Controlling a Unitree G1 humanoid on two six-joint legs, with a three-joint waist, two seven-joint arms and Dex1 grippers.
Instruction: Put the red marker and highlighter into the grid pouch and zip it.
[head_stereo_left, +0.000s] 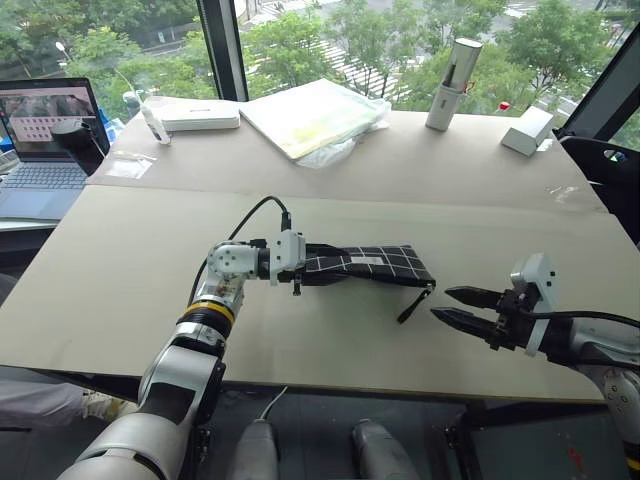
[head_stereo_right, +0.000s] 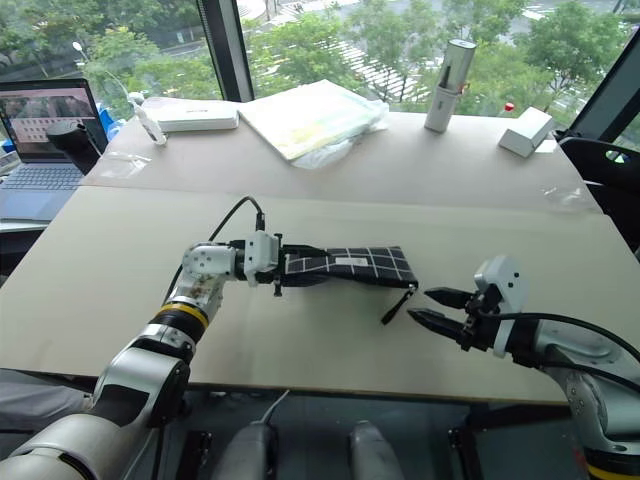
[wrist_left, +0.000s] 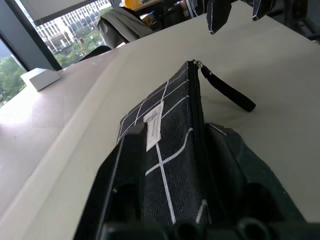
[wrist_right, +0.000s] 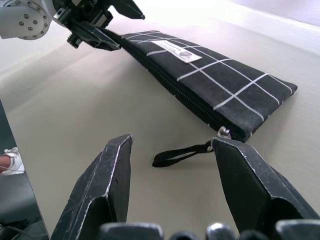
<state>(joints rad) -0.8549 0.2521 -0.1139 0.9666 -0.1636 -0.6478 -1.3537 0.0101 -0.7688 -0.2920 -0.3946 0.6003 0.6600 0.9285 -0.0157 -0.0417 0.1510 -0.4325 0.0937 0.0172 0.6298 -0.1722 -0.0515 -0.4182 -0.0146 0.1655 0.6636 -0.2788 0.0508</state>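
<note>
Flat black fabric grid pouch (head_stereo_left: 365, 265) with thin white lines held up above pale counter (head_stereo_left: 150, 250). Zipper looks closed, slider at pouch's far end, black pull strap (wrist_right: 181, 154) trailing off it. Red marker and highlighter nowhere visible; judged already inside pouch. Left gripper (head_stereo_left: 305, 268) fingers straddling pouch's near end, pouch between them; firm clamp or loosening, cannot tell. Right gripper (head_stereo_left: 462, 306) fingers spread, holding nothing, just beside strap. Advice: verify slider fully seated at pouch end; release without dragging pouch.
</note>
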